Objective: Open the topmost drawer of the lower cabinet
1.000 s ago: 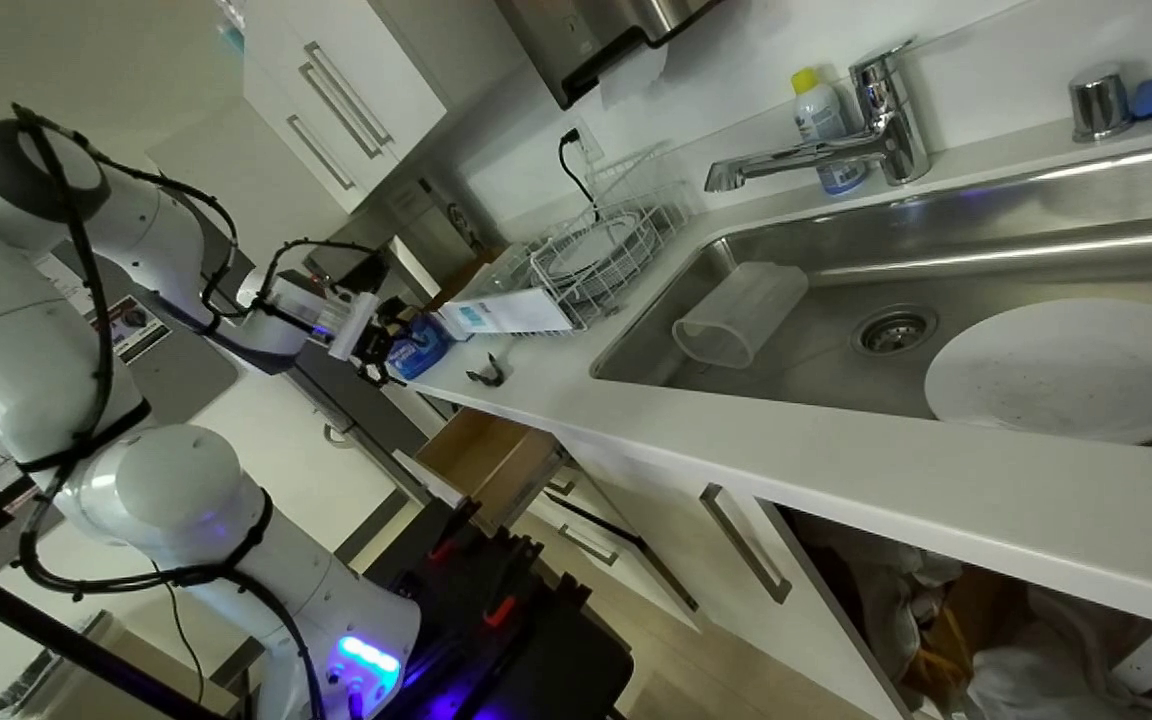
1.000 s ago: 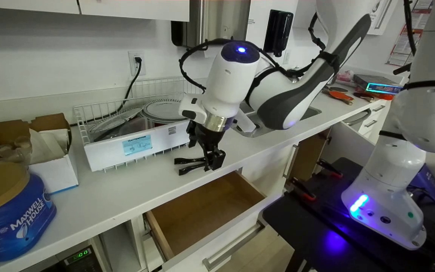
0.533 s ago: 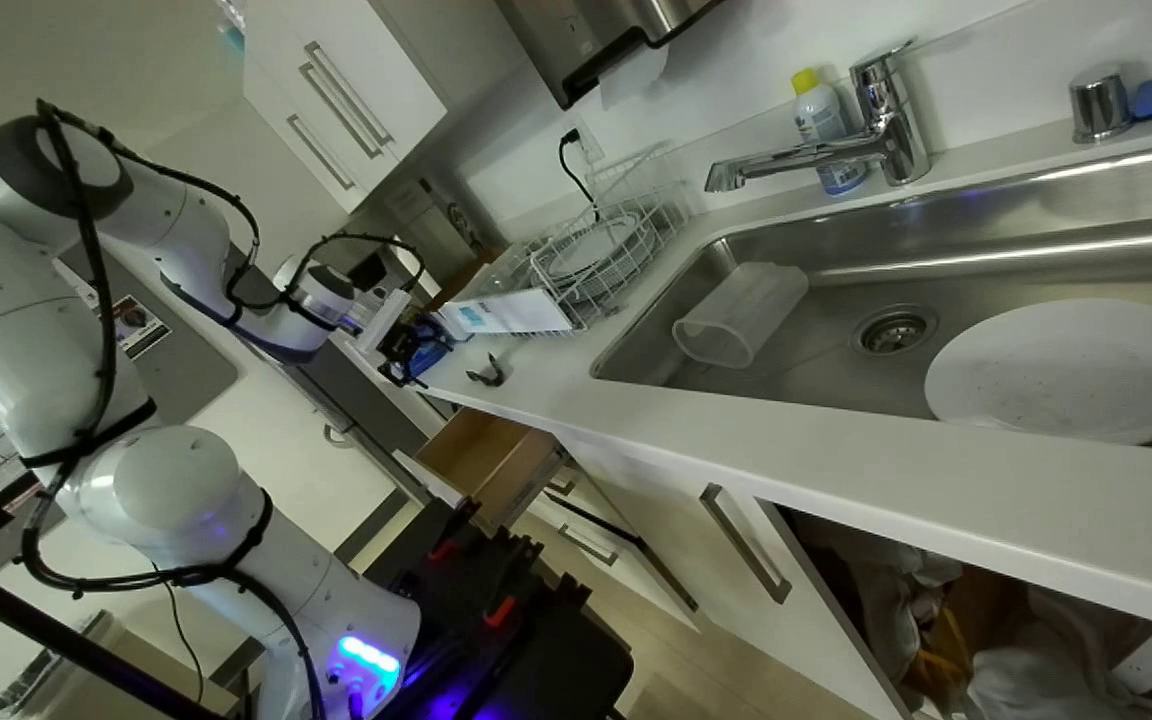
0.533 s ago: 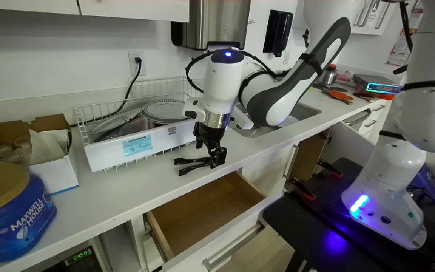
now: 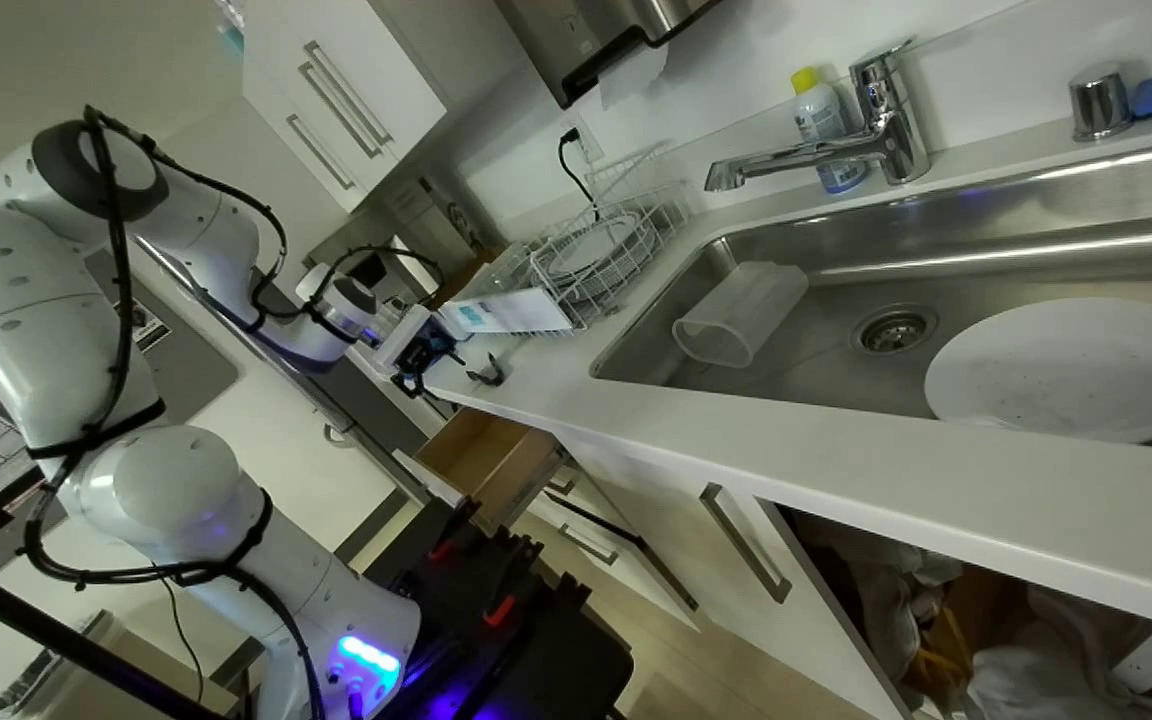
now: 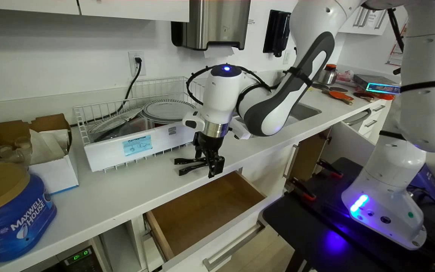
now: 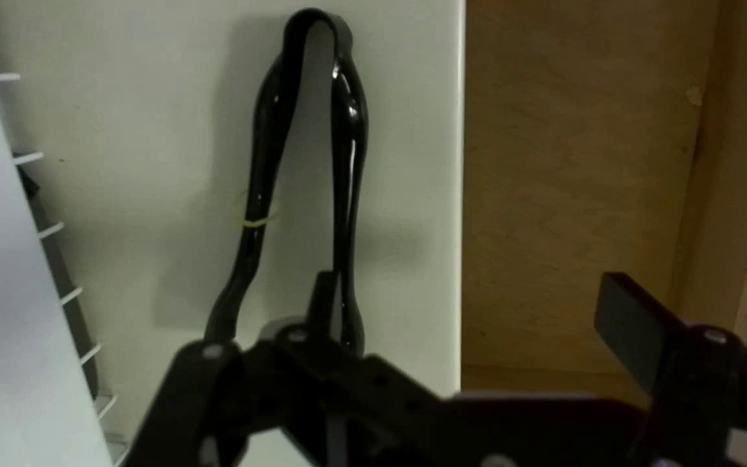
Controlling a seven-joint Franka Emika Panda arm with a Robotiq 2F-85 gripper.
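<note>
Low centre in an exterior view, the top drawer (image 6: 206, 213) stands pulled out; the task looks done, probably nothing left; gripper (image 7: 469, 288) spread wide, empty.

From here I read MAXWELL HOUSE (image 6: 28, 215) on the blue tub (image 6: 11, 238); the green digits (image 6: 80, 255) on the black panel (image 6: 84, 265) and the pale-blue label (image 6: 137, 145) on the dish rack (image 6: 161, 141) are too blurred
</note>
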